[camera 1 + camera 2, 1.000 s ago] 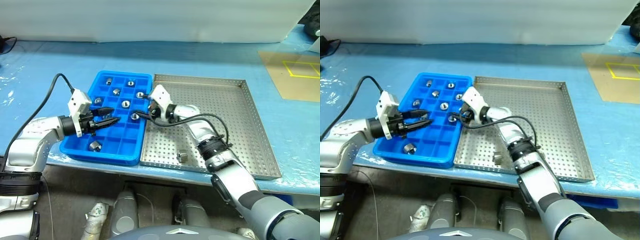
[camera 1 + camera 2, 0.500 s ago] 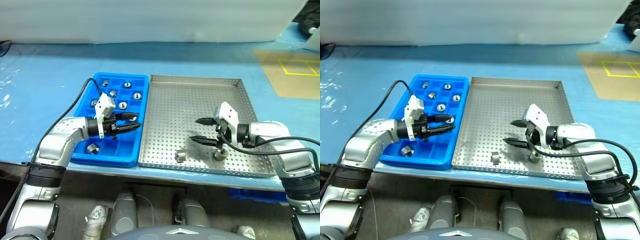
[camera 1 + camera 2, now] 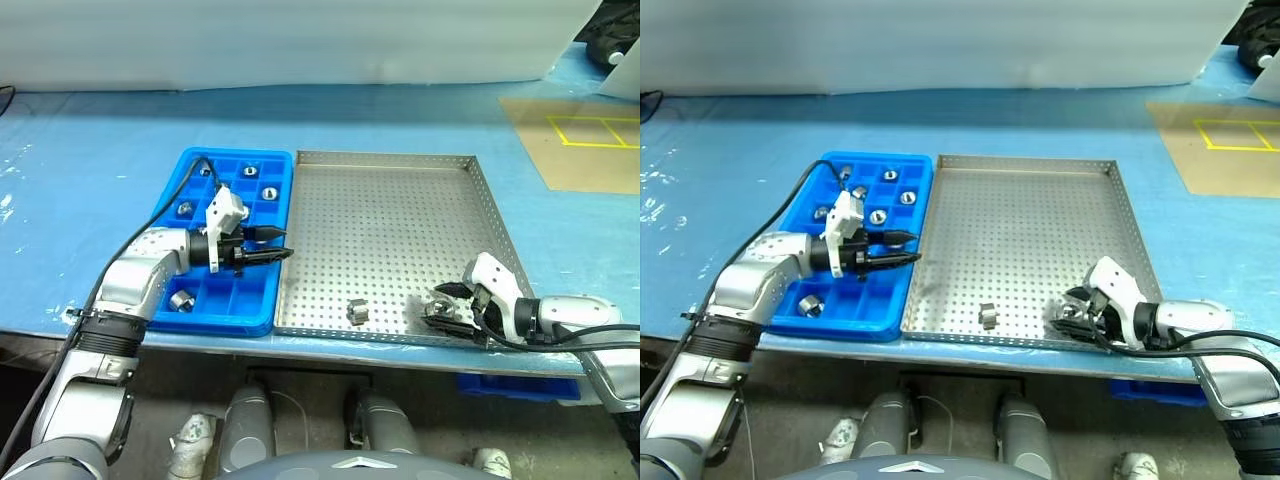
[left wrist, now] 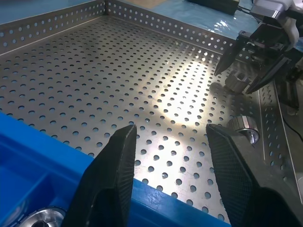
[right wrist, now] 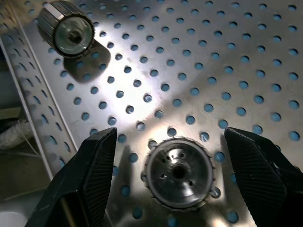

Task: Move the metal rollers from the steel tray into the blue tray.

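Low at the near right corner of the steel tray (image 3: 400, 220), the right gripper (image 3: 447, 305) is being held with its jaws spread wide and nothing gripped. One roller (image 5: 179, 172) is lying on the perforated floor directly between the two fingers (image 5: 90, 165), on end with its bore facing the wrist camera; no touch with either finger is being shown. A second roller (image 3: 358, 312) is lying on its side near the tray's near rim, well apart from that gripper, toward the blue tray (image 3: 262, 305). In the right wrist view the same roller (image 5: 72, 34) is seen beyond the fingertips.

The left gripper (image 3: 280, 245) is being held roughly level over the right edge of the blue tray, pointing across toward the steel tray. Its fingers (image 4: 111, 184) are parted about halfway, and nothing is being held between them.

Several rollers are sitting singly in the blue tray's compartments: one (image 3: 181, 299) in the near row by the left forearm, others (image 3: 251, 170) toward the far end. The right gripper (image 4: 246, 59) is also being seen from the left wrist, across the steel floor.
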You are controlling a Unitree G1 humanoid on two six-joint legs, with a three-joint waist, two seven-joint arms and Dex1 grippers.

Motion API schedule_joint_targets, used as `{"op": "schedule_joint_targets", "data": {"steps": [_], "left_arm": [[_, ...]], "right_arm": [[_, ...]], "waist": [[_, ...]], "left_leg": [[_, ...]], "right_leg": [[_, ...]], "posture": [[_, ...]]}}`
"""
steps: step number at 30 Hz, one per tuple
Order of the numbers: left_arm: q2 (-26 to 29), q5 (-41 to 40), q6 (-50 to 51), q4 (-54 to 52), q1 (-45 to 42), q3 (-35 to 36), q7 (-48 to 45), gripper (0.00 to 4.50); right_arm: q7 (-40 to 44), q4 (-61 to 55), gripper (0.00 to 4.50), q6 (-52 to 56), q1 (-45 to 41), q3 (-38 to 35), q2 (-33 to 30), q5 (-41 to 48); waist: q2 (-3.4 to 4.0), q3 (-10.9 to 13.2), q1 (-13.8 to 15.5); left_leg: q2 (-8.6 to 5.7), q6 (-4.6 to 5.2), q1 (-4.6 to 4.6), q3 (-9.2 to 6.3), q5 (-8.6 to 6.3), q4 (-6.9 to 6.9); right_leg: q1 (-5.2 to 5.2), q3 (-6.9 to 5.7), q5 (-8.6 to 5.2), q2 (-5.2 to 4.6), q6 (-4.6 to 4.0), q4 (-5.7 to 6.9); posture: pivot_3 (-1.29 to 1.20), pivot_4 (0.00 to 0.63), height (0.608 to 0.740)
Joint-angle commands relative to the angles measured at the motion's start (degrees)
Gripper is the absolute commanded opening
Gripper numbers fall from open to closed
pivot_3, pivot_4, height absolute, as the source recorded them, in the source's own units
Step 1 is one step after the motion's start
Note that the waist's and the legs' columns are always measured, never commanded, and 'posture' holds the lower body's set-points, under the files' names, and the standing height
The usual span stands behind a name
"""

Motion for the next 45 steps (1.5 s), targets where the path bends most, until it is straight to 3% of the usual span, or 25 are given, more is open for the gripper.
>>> {"op": "schedule_joint_targets", "data": {"steps": [1, 2, 8, 10, 26, 34, 40, 45], "left_arm": [[0.1, 0.4, -1.5, -0.1, -1.3, 0.6, -0.7, 2.46], [0.2, 0.5, -1.6, -0.3, -1.1, 0.7, -0.7, 2.46], [1.3, -0.1, -1.1, -2.0, 0.2, 1.8, -0.9, 2.46], [1.9, -0.2, -1.1, -2.6, 0.4, 2.3, -0.8, 2.46], [11.4, -2.5, 1.5, -9.9, 5.9, 9.2, -0.5, 2.46], [16.0, -8.0, 7.5, -24.8, 18.3, 17.1, 1.6, 2.46], [17.3, -11.4, 11.2, -34.6, 29.7, 23.8, 5.3, 2.46], [16.6, -13.7, 13.4, -38.7, 33.9, 27.5, 9.4, 2.46]], "right_arm": [[-0.7, 2.2, 3.71, -3.6, 0.8, 1.0, 0.6, -1.9], [-0.5, 2.6, 3.71, -4.2, 1.0, 1.0, 0.8, -1.8], [-1.6, 5.1, 1.85, -6.8, -1.2, 1.5, 1.3, -3.3], [-0.6, 4.5, 1.70, -6.8, -2.9, 1.1, 1.8, -1.6], [1.7, -4.2, 1.69, 1.7, -26.4, 13.4, 12.3, 3.4], [2.4, 8.2, 1.69, -2.5, -37.8, 21.6, 25.4, 0.7], [7.2, 19.7, 1.69, -10.4, -41.3, 26.4, 30.0, -3.0], [12.0, 24.5, 1.69, -12.3, -41.8, 28.4, 32.0, -3.9]], "waist": [[0.00, 0.0, -0.1], [0.00, 0.0, -0.2], [0.00, 0.0, -0.4], [0.00, 0.0, -0.6], [0.04, 0.0, 0.1], [0.03, 0.0, 1.7], [0.02, 0.0, 4.2], [0.02, 0.0, 5.9]], "left_leg": [[0.00, 0.00, 0.00, 0.00, 0.00, 0.00], [0.00, 0.01, 0.00, 0.00, -0.01, 0.00], [0.02, 0.07, 0.00, -0.01, -0.04, -0.02], [0.02, 0.10, 0.00, -0.01, -0.06, -0.02], [0.04, 0.17, -0.17, -0.05, -0.10, -0.12], [0.06, 0.11, -0.34, -0.11, -0.07, -0.14], [0.07, 0.12, -0.53, -0.14, -0.09, -0.12], [0.10, 0.09, -0.53, -0.19, -0.07, -0.13]], "right_leg": [[0.00, 0.00, 0.00, 0.00, 0.00, -0.01], [0.02, -0.01, 0.00, 0.00, 0.00, -0.03], [0.10, -0.06, 0.00, 0.01, 0.00, -0.17], [0.14, -0.06, 0.01, 0.00, 0.00, -0.21], [0.00, -0.19, 0.03, 0.01, -0.02, -0.36], [-0.17, -0.25, 0.03, -0.05, -0.03, -0.28], [-0.22, -0.32, 0.03, -0.12, -0.03, -0.37], [-0.22, -0.37, 0.02, -0.10, -0.03, -0.32]], "posture": [[-0.19, 0.150, 0.740], [-0.18, 0.150, 0.740], [-0.16, 0.150, 0.740], [-0.16, 0.150, 0.740], [-0.02, 0.150, 0.740], [0.16, 0.150, 0.740], [0.31, 0.150, 0.740], [0.36, 0.150, 0.740]]}}
